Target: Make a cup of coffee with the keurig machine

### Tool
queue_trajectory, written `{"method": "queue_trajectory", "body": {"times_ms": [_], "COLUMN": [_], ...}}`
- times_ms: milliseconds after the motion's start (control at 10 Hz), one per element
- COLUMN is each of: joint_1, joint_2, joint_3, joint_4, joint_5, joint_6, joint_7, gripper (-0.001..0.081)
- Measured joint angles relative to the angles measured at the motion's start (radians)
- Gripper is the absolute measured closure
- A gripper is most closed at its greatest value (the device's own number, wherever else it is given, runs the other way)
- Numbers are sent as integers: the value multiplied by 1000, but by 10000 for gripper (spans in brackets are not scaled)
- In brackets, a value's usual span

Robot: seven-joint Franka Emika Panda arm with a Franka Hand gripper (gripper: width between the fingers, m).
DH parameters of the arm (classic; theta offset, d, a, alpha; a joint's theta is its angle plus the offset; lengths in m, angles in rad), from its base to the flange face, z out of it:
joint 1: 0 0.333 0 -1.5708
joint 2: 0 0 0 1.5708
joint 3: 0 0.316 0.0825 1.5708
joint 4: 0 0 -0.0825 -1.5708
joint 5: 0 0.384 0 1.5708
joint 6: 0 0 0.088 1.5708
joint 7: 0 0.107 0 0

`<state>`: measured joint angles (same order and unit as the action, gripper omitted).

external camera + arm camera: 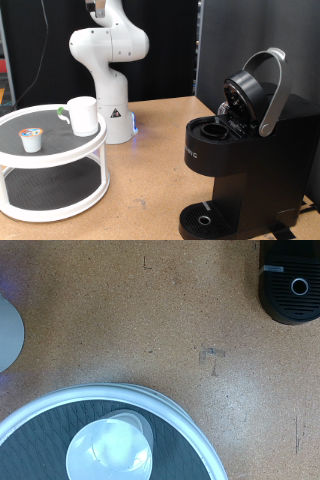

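**A:** Jaw status?

**B:** Can't tell. Only the tip of my gripper is in view: the exterior view cuts my arm (108, 40) off at the top edge, and the wrist view shows no fingers. Nothing visibly held.

**A:** What's under the wrist cam?

**B:** The cup (110, 446), seen from straight above: glossy white ceramic, round mouth, partly cut off by the frame edge. It sits on a round two-tier stand (200, 440) with a white rim and a dark matte deck. Beyond that, a scuffed brown tabletop (150, 330).

**A:** Keurig?

**B:** At the exterior view's right. The keurig (235, 150) is a boxy black plastic unit, its lid tipped open with the curved silver handle up; the chamber is dark and I can't read what's inside. The round drip base shows in a corner of the wrist view, well apart from the cup.

**A:** Anything else?

**B:** A small white pod (33, 140) with a coloured lid on the stand, near the cup. My arm's white base stands upright behind the stand.
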<state>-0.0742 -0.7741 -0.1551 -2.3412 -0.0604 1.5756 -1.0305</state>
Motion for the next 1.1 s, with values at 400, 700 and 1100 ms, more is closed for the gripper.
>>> {"method": "queue_trajectory", "body": {"times_ms": [400,700,1100], "joint_1": [-9,-31,-34], "joint_2": [18,73,114], "joint_3": [-18,-89,-132], "joint_4": [-16,-14,11], "joint_5": [-58,-121,-125], "joint_6": [17,91,96], "joint_7": [-10,-61,-98], "gripper": [-2,-2,-2]}}
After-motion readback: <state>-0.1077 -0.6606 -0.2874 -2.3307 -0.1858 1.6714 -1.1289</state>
